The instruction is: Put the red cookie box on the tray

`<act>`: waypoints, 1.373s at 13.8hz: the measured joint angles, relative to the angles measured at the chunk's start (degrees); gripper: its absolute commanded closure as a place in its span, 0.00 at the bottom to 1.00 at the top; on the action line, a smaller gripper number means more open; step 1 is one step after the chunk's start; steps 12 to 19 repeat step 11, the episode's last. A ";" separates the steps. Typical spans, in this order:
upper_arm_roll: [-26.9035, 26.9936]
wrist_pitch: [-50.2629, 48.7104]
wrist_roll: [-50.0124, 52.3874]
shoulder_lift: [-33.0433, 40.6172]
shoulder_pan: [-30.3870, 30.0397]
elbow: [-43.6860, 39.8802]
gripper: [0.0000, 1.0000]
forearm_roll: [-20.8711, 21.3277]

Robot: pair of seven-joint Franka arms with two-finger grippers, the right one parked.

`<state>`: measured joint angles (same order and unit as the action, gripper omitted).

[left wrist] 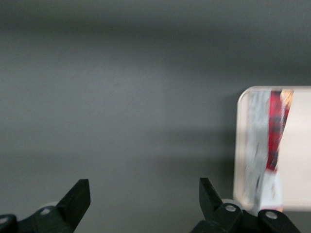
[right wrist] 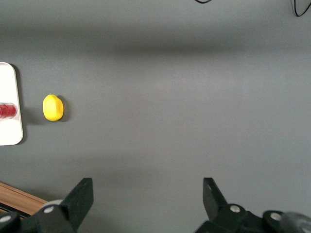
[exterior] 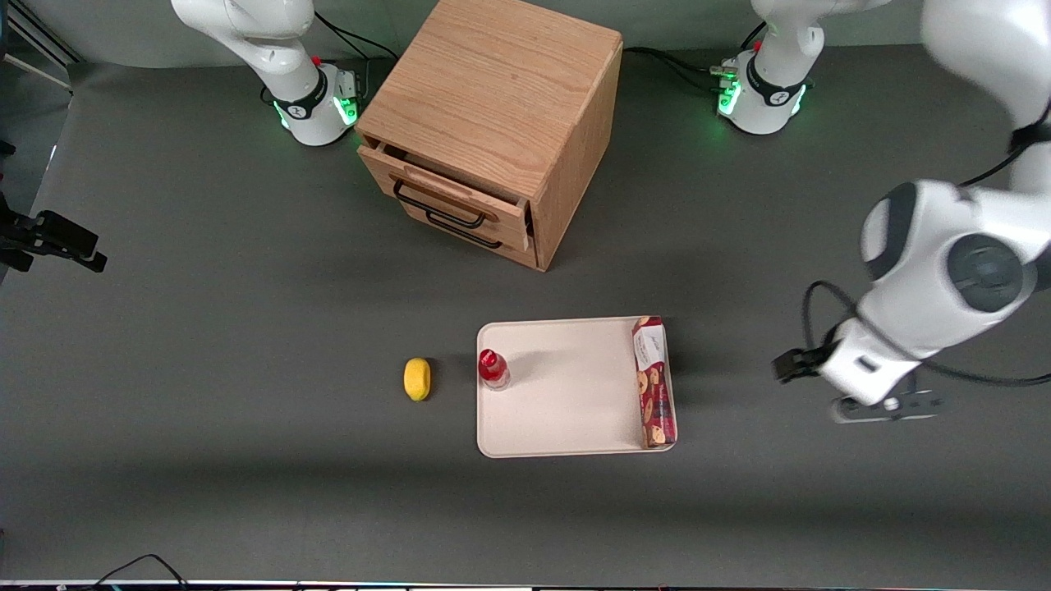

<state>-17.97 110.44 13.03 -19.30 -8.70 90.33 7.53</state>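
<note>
The red cookie box (exterior: 654, 382) lies flat on the cream-white tray (exterior: 566, 410), along the tray's edge toward the working arm's end of the table. Its white label patch is at the end farther from the front camera. My left gripper (exterior: 885, 407) hovers over bare table beside the tray, toward the working arm's end, well apart from the box. In the left wrist view the gripper (left wrist: 143, 187) is open with nothing between its fingers. The box (left wrist: 276, 131) and the tray (left wrist: 299, 145) also show there.
A small red-capped bottle (exterior: 493, 368) stands on the tray's edge toward the parked arm's end. A yellow fruit (exterior: 417, 378) lies on the table beside it. A wooden drawer cabinet (exterior: 493, 123) with its top drawer slightly open stands farther from the front camera.
</note>
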 measured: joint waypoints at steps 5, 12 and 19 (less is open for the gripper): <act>0.04 -9.33 -2.52 14.51 -3.15 5.28 0.00 -2.10; 4.25 -13.00 -7.95 25.78 -4.10 10.50 0.00 -9.59; 4.25 -13.00 -7.95 25.78 -4.10 10.50 0.00 -9.59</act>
